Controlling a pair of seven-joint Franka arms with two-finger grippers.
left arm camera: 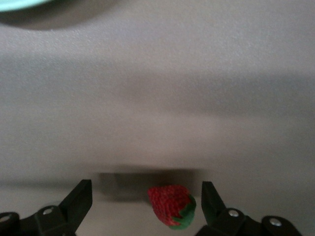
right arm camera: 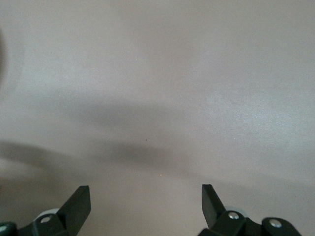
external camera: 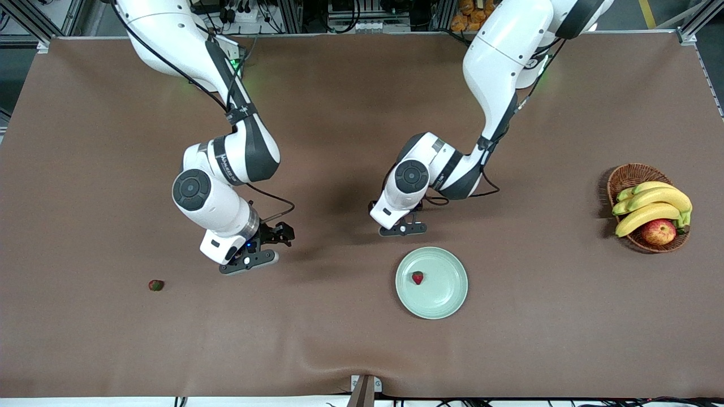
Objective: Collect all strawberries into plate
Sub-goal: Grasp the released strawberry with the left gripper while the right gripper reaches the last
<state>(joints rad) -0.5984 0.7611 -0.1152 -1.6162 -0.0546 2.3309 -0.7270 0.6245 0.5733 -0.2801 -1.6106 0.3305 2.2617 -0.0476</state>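
One strawberry (external camera: 417,277) lies in the pale green plate (external camera: 447,294). A second strawberry (external camera: 156,285) rests on the brown cloth toward the right arm's end of the table. In the left wrist view a third strawberry (left arm camera: 172,206) lies on the cloth between the spread fingers of my left gripper (left arm camera: 146,187), closer to one finger and touching neither. This berry is hidden under the left gripper (external camera: 403,229) in the front view, just farther from the front camera than the plate, whose rim (left arm camera: 19,4) shows in the left wrist view. My right gripper (external camera: 249,263) is open over bare cloth, and its fingers (right arm camera: 78,201) hold nothing.
A wicker basket (external camera: 628,175) with bananas (external camera: 650,203) and an apple (external camera: 659,232) stands toward the left arm's end of the table. The brown cloth (external camera: 339,339) covers the whole tabletop.
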